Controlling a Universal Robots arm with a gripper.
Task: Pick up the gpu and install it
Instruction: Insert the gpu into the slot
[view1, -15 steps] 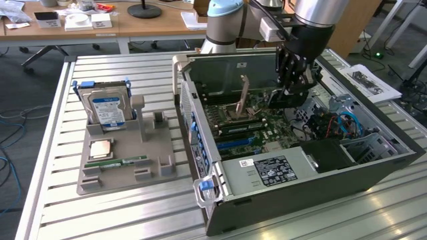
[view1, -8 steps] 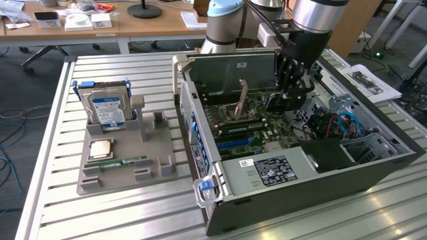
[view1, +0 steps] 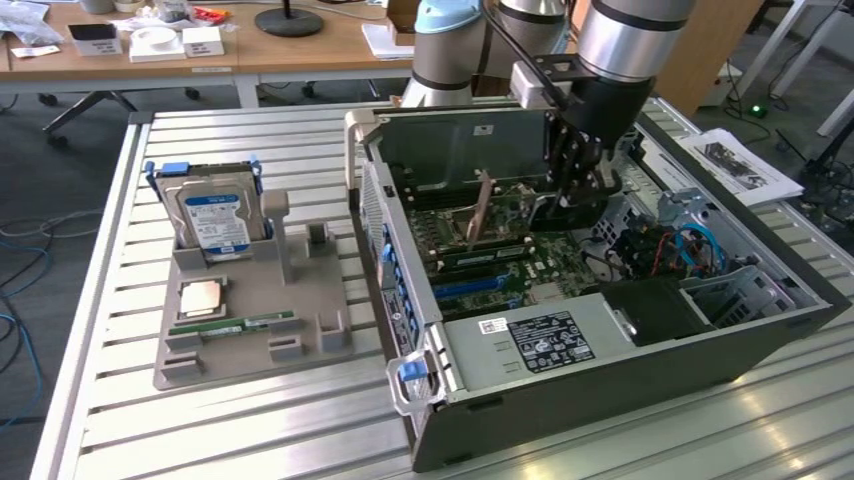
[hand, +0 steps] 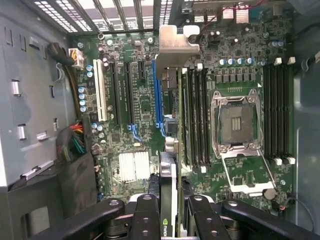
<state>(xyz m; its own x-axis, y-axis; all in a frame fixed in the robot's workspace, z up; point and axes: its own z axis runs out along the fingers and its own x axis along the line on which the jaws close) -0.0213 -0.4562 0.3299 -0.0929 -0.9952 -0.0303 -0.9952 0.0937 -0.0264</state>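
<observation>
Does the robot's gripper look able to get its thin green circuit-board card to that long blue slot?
Probably yes: the gripper holds the thin green circuit-board card right beside the long blue slot, and nothing visible lies between them.

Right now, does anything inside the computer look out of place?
No damage or spill. One oddity: the processor socket stands open and empty, its clamp frame flipped back, beside the graphics card in the pincer.

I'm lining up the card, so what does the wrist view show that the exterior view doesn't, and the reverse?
Wrist view: the gpu clamped edge-on in the gripper, with the blue slot and empty CPU socket nearby. Exterior view: the gray tray holding the hard drive and memory stick, beside the case. Both: the gripper inside the open case, over the motherboard.
</observation>
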